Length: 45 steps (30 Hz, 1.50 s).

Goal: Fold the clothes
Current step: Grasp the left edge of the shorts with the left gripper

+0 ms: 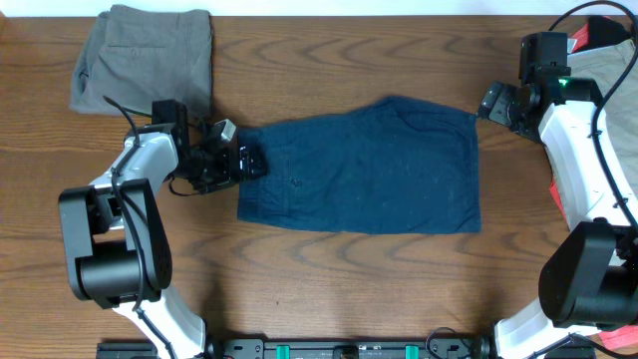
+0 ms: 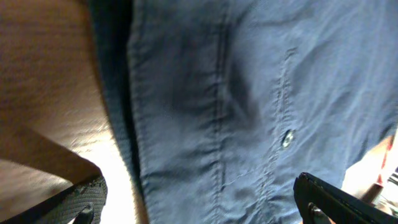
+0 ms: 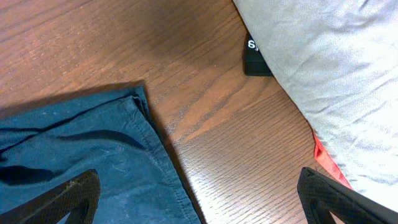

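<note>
A dark navy blue pair of shorts (image 1: 364, 170) lies flat in the middle of the wooden table. My left gripper (image 1: 239, 163) is open over its left edge, with the cloth and a button (image 2: 286, 138) between the fingers (image 2: 199, 205). My right gripper (image 1: 495, 103) is open and empty just past the shorts' top right corner (image 3: 134, 102); its fingers (image 3: 199, 199) straddle the shorts' edge and bare wood. A folded grey-green pair (image 1: 145, 55) lies at the back left.
A pale tan cloth (image 1: 608, 65) with something red under it (image 3: 326, 165) lies at the far right edge. A small black tag (image 3: 255, 59) pokes from under it in the right wrist view.
</note>
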Each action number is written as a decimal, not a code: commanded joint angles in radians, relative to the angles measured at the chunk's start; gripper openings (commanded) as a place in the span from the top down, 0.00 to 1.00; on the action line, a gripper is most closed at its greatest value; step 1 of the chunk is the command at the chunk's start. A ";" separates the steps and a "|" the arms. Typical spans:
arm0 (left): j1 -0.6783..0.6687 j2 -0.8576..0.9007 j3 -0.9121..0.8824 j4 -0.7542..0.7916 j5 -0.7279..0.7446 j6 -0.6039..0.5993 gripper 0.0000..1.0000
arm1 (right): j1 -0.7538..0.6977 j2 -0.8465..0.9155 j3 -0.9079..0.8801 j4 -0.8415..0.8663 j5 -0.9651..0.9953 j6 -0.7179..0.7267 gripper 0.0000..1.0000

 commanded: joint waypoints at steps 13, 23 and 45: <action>-0.110 0.131 -0.024 0.002 0.036 0.024 0.50 | 0.002 -0.022 0.002 -0.001 0.013 -0.013 0.01; -0.108 0.131 -0.024 -0.003 0.020 0.011 0.94 | 0.002 -0.022 0.002 0.000 0.013 -0.013 0.01; 0.019 -0.018 0.358 -0.615 -0.459 -0.067 0.94 | 0.002 -0.022 0.002 0.000 0.013 -0.013 0.01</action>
